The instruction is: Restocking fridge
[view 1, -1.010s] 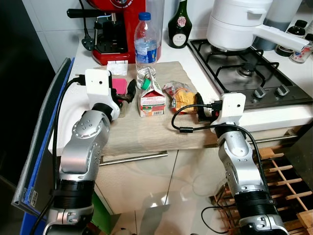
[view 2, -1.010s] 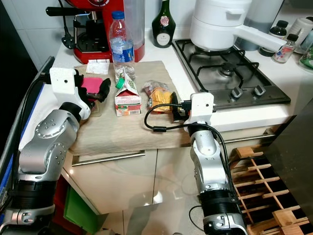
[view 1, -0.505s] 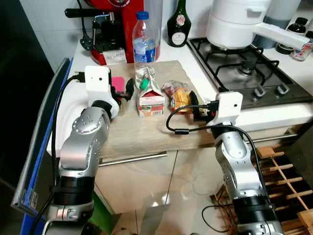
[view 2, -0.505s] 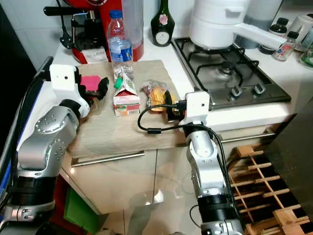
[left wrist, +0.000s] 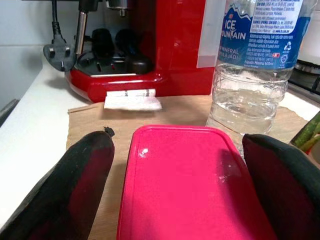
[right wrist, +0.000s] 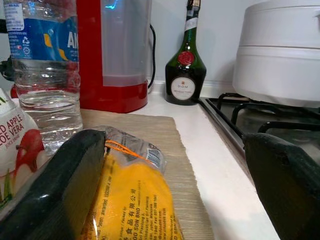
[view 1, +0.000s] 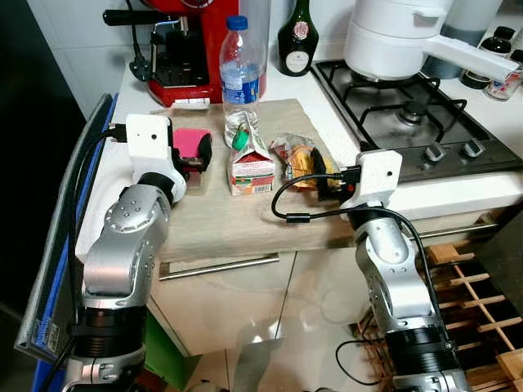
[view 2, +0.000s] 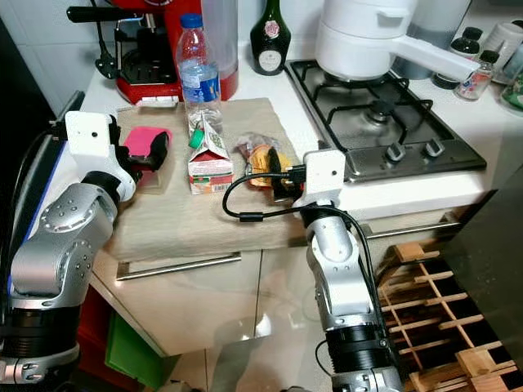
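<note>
Left gripper (left wrist: 175, 185) is spread wide, one black finger on either side of the pink container (left wrist: 187, 185), not visibly pinching it. That container is a flat box with a glossy pink lid, sitting on the tan mat (view 1: 245, 220) at the counter's left end, just in front of the red coffee machine (view 1: 192, 49). Right gripper (right wrist: 165, 185) is also wide open, holding nothing, its fingers straddling the yellow snack bag (right wrist: 132, 200), which is crinkly clear plastic with yellow inside and lies on the mat. The juice carton (view 1: 251, 159) stands upright between the two grippers, the water bottle (view 1: 241, 69) right behind it. Stove (view 1: 409, 114) and white pot (view 1: 400, 37) are off to the right
</note>
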{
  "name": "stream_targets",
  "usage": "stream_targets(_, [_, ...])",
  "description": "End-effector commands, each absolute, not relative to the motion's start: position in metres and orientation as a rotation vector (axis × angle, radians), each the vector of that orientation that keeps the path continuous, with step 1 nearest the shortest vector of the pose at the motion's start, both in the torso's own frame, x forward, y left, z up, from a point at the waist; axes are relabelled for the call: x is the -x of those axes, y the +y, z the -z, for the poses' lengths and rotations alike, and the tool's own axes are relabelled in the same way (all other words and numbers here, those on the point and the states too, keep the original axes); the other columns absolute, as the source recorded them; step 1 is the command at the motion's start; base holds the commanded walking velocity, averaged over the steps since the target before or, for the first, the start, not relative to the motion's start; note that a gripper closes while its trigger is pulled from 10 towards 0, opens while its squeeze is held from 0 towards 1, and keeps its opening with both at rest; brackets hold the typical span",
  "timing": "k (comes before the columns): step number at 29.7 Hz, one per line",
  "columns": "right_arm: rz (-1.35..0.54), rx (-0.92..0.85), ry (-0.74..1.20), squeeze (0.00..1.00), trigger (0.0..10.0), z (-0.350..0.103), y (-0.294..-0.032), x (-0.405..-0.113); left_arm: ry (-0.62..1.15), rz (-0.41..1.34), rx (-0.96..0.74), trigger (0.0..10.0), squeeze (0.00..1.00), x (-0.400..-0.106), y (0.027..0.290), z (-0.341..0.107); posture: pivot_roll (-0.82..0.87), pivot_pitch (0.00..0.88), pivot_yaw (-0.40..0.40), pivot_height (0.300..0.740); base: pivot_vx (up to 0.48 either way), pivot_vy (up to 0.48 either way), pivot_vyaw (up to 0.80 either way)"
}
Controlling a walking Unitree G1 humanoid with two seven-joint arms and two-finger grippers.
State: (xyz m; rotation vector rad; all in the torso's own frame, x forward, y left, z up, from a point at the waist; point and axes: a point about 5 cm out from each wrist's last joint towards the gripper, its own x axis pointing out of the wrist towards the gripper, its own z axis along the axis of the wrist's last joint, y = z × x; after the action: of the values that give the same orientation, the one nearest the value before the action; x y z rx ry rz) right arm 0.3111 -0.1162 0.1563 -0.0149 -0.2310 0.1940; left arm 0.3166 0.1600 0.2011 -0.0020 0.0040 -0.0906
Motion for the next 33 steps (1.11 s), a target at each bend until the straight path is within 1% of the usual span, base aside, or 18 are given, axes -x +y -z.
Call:
stream_targets(1, [-0.196,0.016,-0.223,0.0,10.0,-0.158,-0.116,-0.313,0.077,0.063,-0.008,10.0,0.0,-0.318,0.163,-0.193,0.05,0.0,0.019,0.74,0.0,0.0,0.0])
stream_targets(10, [-0.195,0.019,-0.225,0.0,10.0,-0.159,-0.117,-0.314,0.083,0.089,-0.031,10.0,0.0,-0.319,0.158,-0.198,0.04,0.0,0.024,0.74,0.0,0.0,0.0])
stream_targets(11, [-0.195,0.019,-0.225,0.0,10.0,-0.159,-0.117,-0.314,0.072,0.071,-0.036,10.0,1.0,-0.319,0.16,-0.2,0.04,0.0,0.026,0.74,0.0,0.0,0.0])
stream_targets(17, [-0.191,0.019,-0.227,0.0,10.0,-0.159,-0.117,-0.315,0.029,0.029,-0.029,10.0,1.0,-0.322,0.167,-0.211,0.05,0.0,0.028,0.74,0.0,0.0,0.0])
stream_targets(24, [-0.19,0.018,-0.23,0.0,10.0,-0.16,-0.116,-0.316,0.078,0.062,-0.018,10.0,1.0,-0.32,0.163,-0.205,0.05,0.0,0.03,0.74,0.0,0.0,0.0])
stream_targets(26, [-0.19,0.017,-0.232,0.0,10.0,-0.16,-0.116,-0.316,0.032,0.118,0.005,10.0,1.0,-0.318,0.155,-0.213,0.05,0.0,0.031,0.74,0.0,0.0,0.0])
stream_targets(29, [-0.188,0.017,-0.232,0.0,10.0,-0.16,-0.116,-0.316,0.006,0.161,0.008,10.0,1.0,-0.318,0.15,-0.218,0.05,0.0,0.034,0.74,0.0,0.0,0.0])
stream_targets(33, [-0.184,0.017,-0.232,0.0,10.0,-0.16,-0.117,-0.316,0.021,0.163,0.0,10.0,1.0,-0.318,0.15,-0.217,0.05,0.0,0.035,0.74,0.0,0.0,0.0])
